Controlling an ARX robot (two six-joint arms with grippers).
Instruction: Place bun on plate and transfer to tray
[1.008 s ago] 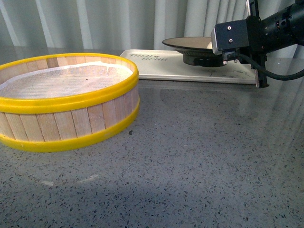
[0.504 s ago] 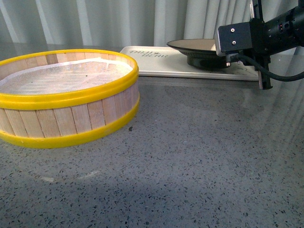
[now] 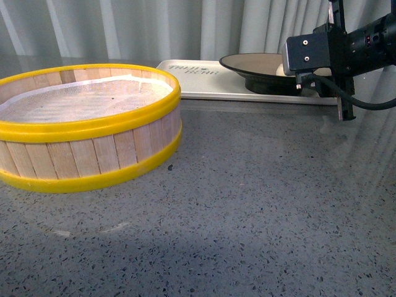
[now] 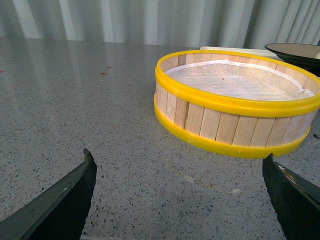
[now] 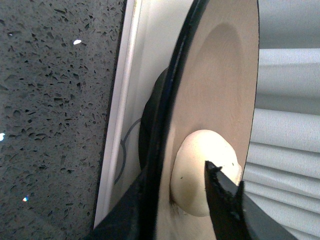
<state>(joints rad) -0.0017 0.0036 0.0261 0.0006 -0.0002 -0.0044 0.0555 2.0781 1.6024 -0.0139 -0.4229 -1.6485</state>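
Observation:
The black-rimmed plate (image 3: 250, 64) is over the far right part of the cream-white tray (image 3: 204, 83), its black foot at or just above the tray surface. My right gripper (image 5: 172, 187) is shut on the plate's rim, one finger (image 5: 222, 192) inside the plate and the other under it. The cream-white bun (image 5: 197, 170) lies in the plate right beside the inner finger. In the front view the wrist block (image 3: 309, 54) hides most of the bun. My left gripper (image 4: 179, 156) stands open low over bare table, short of the steamer basket.
A yellow-rimmed wooden steamer basket (image 3: 86, 130) with a white liner stands at the left, also ahead of the left gripper (image 4: 235, 100). Grey speckled table (image 3: 247, 210) spreads in front. Curtains hang behind the tray. A black cable (image 3: 365, 102) loops below the right wrist.
The right gripper has carried the plate slightly right and down toward the tray. The plate's inside now shows a little more.

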